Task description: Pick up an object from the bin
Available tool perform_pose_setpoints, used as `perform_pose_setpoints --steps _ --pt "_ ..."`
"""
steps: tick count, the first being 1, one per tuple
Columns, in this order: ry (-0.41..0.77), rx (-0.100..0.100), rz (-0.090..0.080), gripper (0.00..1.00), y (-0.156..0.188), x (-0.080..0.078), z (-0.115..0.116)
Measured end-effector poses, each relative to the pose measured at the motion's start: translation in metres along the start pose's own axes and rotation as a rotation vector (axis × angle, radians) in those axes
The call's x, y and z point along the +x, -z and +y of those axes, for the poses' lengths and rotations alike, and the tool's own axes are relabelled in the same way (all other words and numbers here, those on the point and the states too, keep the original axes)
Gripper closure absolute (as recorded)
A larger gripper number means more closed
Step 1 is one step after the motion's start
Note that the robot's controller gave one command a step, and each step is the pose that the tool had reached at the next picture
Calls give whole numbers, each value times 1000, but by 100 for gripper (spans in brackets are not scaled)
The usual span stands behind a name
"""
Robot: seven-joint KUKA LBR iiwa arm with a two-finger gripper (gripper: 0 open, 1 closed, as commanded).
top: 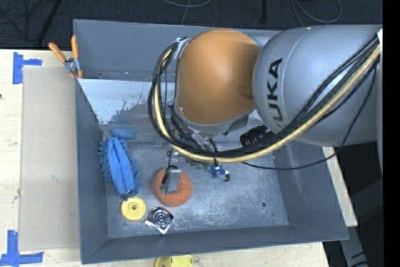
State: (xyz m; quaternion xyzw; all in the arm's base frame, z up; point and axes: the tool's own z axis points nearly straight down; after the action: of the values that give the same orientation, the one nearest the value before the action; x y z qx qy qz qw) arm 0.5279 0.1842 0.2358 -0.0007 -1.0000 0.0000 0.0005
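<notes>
Grey bin [250, 197] below: my pincer [170, 179] hangs over the orange round pad [180, 194] near its front; open or closed, I cannot tell. Probably soft, light; I'd pinch its edge.

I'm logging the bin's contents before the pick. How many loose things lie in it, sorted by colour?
Blue: 1, the fuzzy blue duster at the left
Orange-red: 1, the round orange-red disc in the middle
Yellow: 1, the small yellow wheel
Silver: 1, the shiny silver piece near the front wall
Total: 4
</notes>
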Motion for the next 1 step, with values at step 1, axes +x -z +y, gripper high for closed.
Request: perform_pose_setpoints --steps 1 --pt "22 -3 -8 0 -39 1 -15"
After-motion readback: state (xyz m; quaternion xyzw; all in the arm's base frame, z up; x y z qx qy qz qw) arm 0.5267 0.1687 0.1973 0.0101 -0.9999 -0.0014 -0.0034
